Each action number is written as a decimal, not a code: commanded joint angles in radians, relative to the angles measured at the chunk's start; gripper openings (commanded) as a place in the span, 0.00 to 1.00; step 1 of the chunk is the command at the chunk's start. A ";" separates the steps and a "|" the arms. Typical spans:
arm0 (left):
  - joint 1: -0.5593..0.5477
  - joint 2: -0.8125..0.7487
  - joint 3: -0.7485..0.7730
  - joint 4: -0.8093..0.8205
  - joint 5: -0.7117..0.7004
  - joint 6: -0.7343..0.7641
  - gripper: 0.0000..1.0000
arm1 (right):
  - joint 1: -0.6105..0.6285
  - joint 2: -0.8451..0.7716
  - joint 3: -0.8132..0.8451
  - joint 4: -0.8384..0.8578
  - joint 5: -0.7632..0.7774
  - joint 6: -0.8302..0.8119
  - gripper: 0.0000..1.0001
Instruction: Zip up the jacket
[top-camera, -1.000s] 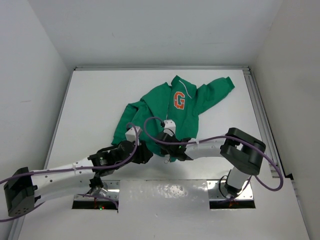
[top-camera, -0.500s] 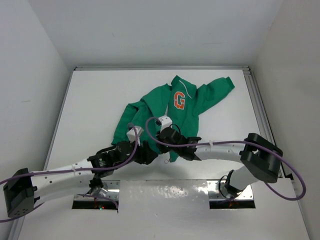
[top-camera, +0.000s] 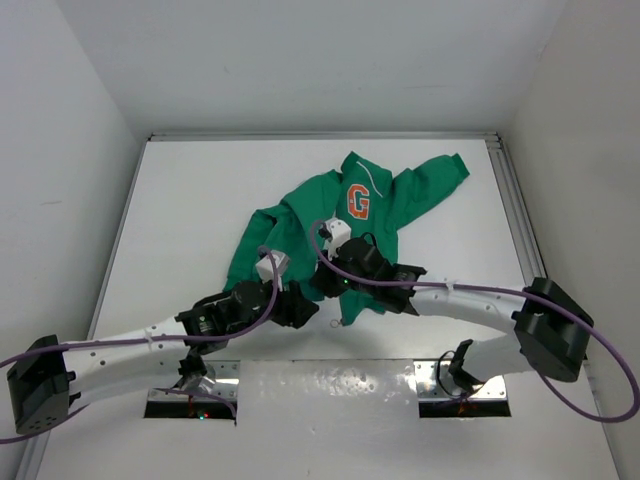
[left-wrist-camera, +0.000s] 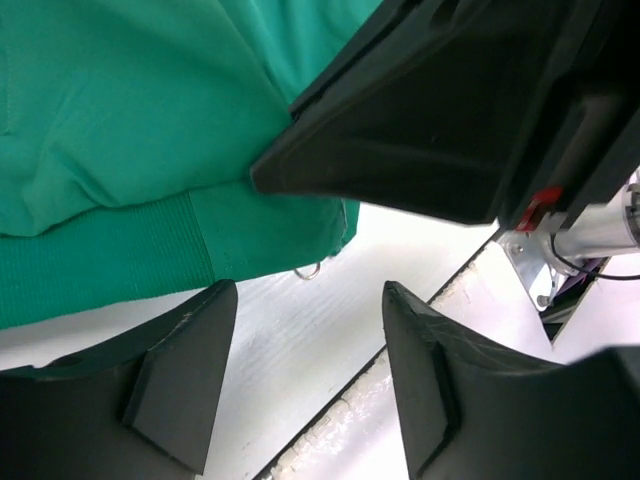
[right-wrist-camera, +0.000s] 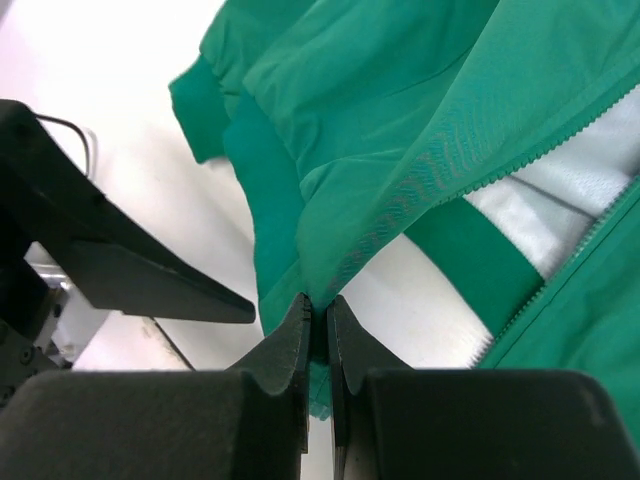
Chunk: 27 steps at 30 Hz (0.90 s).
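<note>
The jacket lies crumpled on the white table, a little beyond the middle. Bright green it is, with an orange-and-white letter G on the chest; one sleeve is flung out toward the far right; the near hem points back at the two arms.

Over on the right wrist view the cloth shows smooth and folded, with a darker ribbed hem band at the edge; two rows of green zipper teeth run apart from one another with white lining between them, so the front stands unzipped there.

Now the right gripper: its jaws are pressed tight together on a fold of the green edge, right at the tips, and the fabric rises out of the pinch; from above, it sits over the jacket's near hem.

The left gripper stands wide apart with nothing between its fingers, only bare table beneath. The ribbed hem lies just beyond the fingertips; whether the left-hand finger brushes it cannot be told. A small metal ring hangs at the hem's corner, just ahead of the gap between the fingers.

The right gripper's black body fills the upper right of the left wrist view, close above the left fingers; from above, the left gripper sits just to the near left of the hem, beside the right one, and the two nearly meet at the jacket's near edge.
</note>
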 joint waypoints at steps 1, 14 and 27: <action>0.014 0.003 0.030 0.088 -0.001 0.032 0.60 | -0.019 -0.038 -0.012 0.048 -0.089 -0.011 0.00; 0.081 0.115 0.062 0.187 0.035 0.061 0.65 | -0.069 -0.049 -0.021 0.051 -0.211 -0.006 0.00; 0.092 0.207 0.071 0.298 0.107 0.044 0.41 | -0.097 -0.050 -0.050 0.117 -0.280 0.046 0.00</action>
